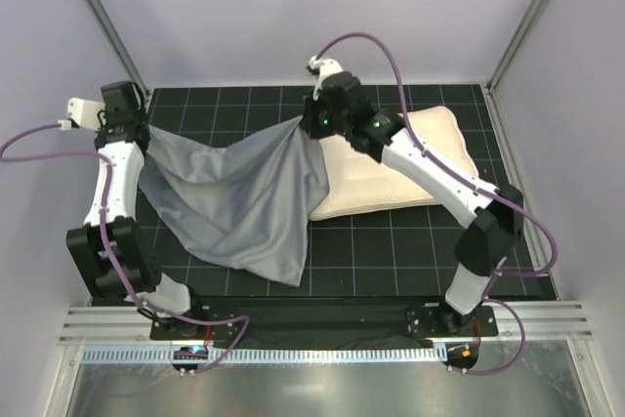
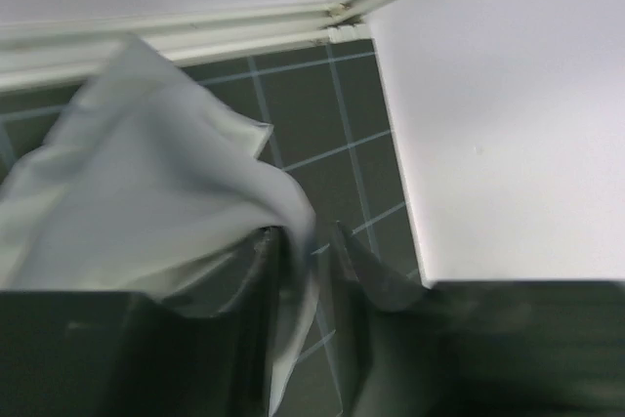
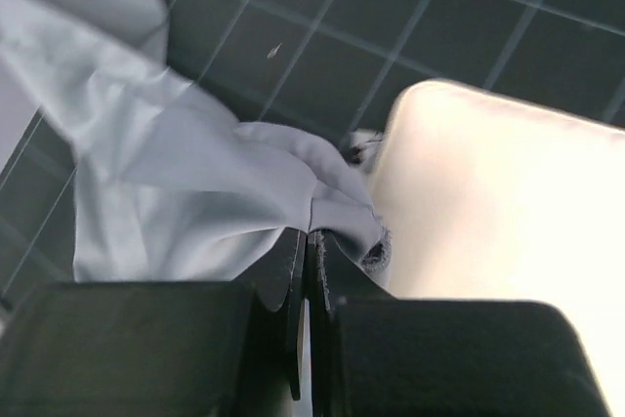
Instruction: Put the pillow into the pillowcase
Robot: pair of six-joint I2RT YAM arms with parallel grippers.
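Note:
The blue-grey pillowcase (image 1: 234, 202) hangs stretched between my two grippers, and its lower part sags onto the mat. The cream pillow (image 1: 391, 178) lies flat to its right, partly under the right arm. My right gripper (image 1: 314, 132) is shut on the pillowcase's hem (image 3: 332, 207), right beside a corner of the pillow (image 3: 508, 202). My left gripper (image 1: 143, 132) is at the fabric's far-left corner. In the left wrist view its jaws (image 2: 305, 236) stand slightly apart, with a fold of pillowcase (image 2: 146, 183) draped between the fingers and mat showing through the gap.
A black gridded mat (image 1: 391, 251) covers the table. Pale enclosure walls and frame posts (image 1: 107, 21) stand close behind and beside the left gripper; the wall (image 2: 508, 124) fills the right of the left wrist view. A metal rail (image 1: 322, 324) runs along the near edge.

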